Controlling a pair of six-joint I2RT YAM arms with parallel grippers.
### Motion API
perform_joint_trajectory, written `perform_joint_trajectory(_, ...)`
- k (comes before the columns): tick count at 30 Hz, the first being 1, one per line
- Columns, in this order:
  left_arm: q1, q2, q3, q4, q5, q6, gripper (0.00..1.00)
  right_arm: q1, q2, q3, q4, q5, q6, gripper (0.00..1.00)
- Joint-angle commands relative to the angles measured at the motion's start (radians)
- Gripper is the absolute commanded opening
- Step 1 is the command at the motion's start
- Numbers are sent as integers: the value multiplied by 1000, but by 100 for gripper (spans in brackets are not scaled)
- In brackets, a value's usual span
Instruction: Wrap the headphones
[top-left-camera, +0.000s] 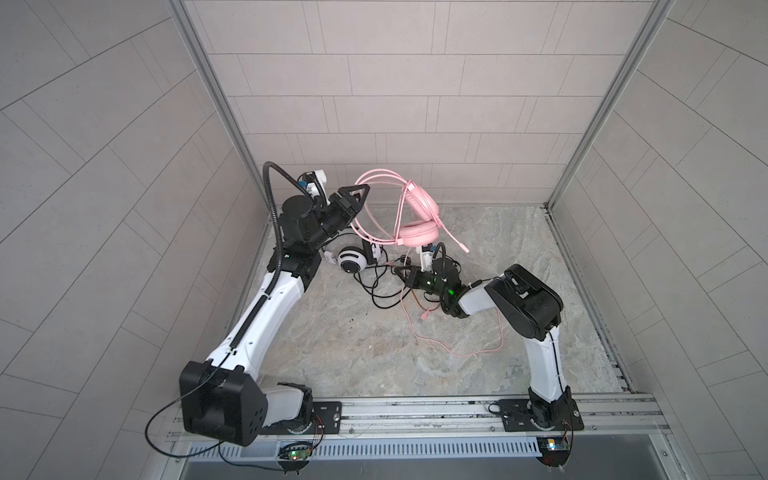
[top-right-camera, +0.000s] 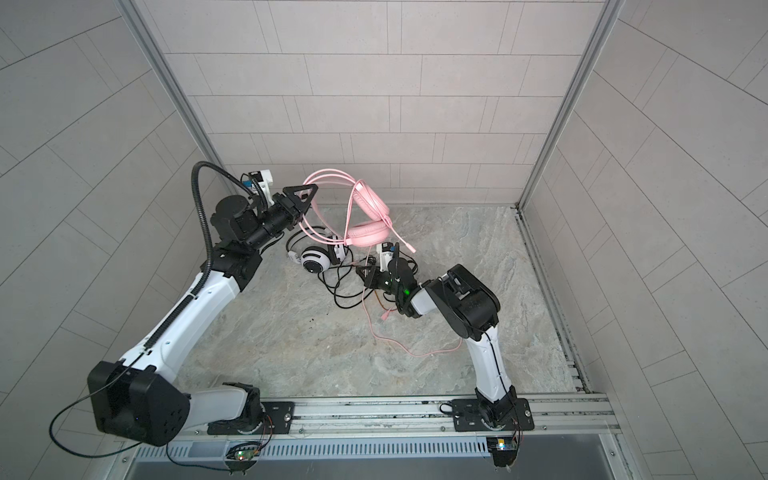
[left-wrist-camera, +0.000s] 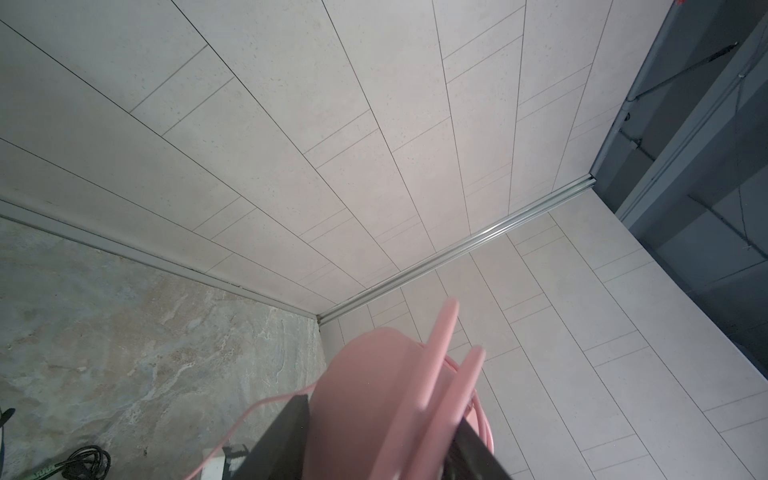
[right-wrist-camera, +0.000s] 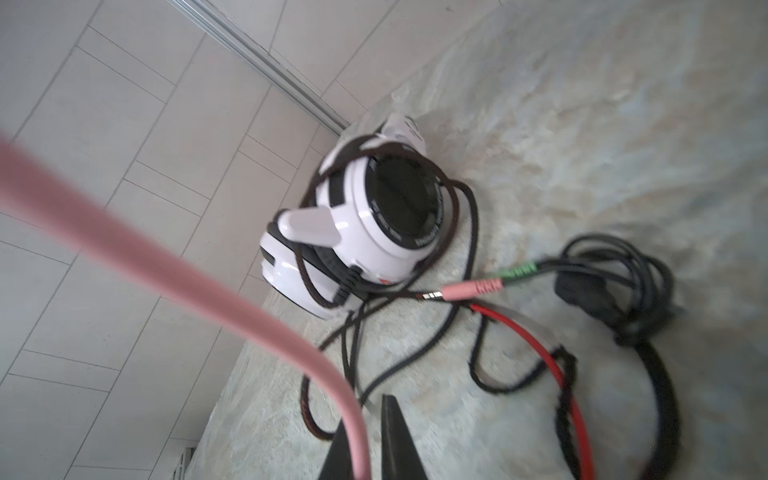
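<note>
Worktop (top-left-camera: 374, 353): grey and marbled, carrying the loose cables and one of the two headphones.
Pink headphones (top-left-camera: 417, 232): lifted in the air over the back of the worktop, hanging by the headband (left-wrist-camera: 365, 395) with the cups down. Probably light, hard plastic with soft cushions; likely to swing and turn when the cable is pulled.
White-and-black headphones (top-left-camera: 353, 259): lying on the worktop below the pink ones, near the left arm, not held.
Left claw (top-left-camera: 358, 198): clenched on the pink headband. Good place to hold, stiff and not easy to crush.
Right claw (top-left-camera: 402, 274): low over the worktop, fingers close together with the pink cable between them, so apparently pinching it.
Pink cable (top-left-camera: 457, 351): runs down through the right claw, the rest in a loose loop on the worktop toward the right arm. Soft and smooth, may slide in the grip; better taken in short stretches.
Black cable (top-left-camera: 374, 286): thin and tangled beside the right claw, easily caught together with the pink one.
Microphone arm (top-left-camera: 455, 239): thin, sticking out from a pink cup; looks fragile, no place to grip.
Plugs (right-wrist-camera: 478, 288): pink and green, on the worktop next to the white-and-black headphones.
</note>
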Motion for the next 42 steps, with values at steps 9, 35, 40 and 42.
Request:
perform_joint_trajectory(9,-46,-62,-145,265,-404,-119,0,213,-218,-269,67,96,56,11)
perform_joint_trajectory(35,-197,-50,-181,-30,-500,413,0,363,-1082,117,-1434,423,-564,5)
perform_joint_trajectory(40,-263,-75,-170,-212,-466,564,0,217,-1103,227,-1555,425,-655,5)
perform_joint_trajectory(42,-277,-79,-139,-310,-426,616,0,151,-1102,274,-1588,418,-683,5)
